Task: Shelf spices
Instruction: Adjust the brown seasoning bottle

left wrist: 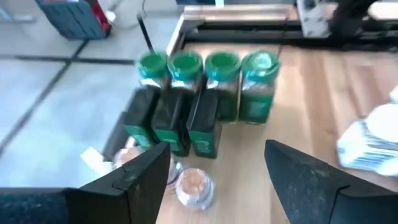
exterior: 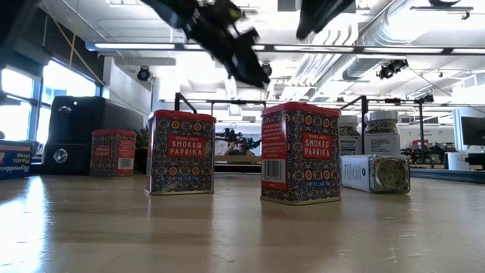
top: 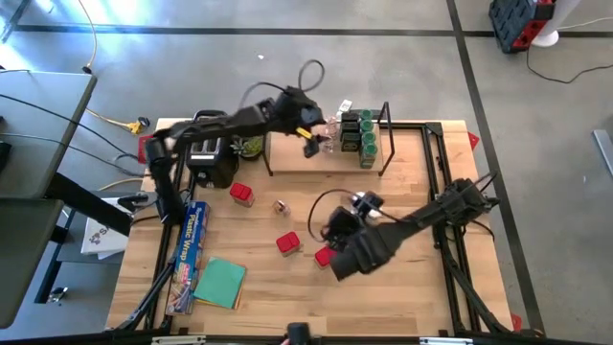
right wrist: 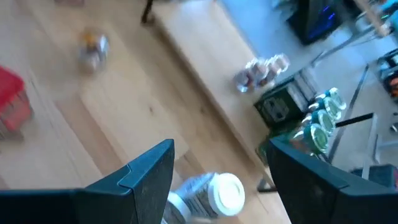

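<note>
The shelf (top: 287, 153) is a light board in a black wire frame at the table's far side. At its right end stand green-lidded jars (left wrist: 205, 65), dark jars (left wrist: 177, 118) and small brownish jars (left wrist: 194, 185). My left gripper (top: 311, 144) (left wrist: 217, 155) hovers open above the shelf, just left of them. My right gripper (top: 342, 222) (right wrist: 221, 152) hangs open over the table's middle, above a white-lidded clear jar (right wrist: 208, 194) (exterior: 375, 173) that lies on its side. Red tins (top: 287, 242) (top: 241, 195) (top: 324, 256) and a small jar (top: 281, 205) stand on the table.
A black toaster (top: 213, 158) stands left of the shelf under my left arm. A long blue plastic wrap box (top: 192, 244) and a teal cloth (top: 222, 283) lie at the near left. The shelf's left half is bare board.
</note>
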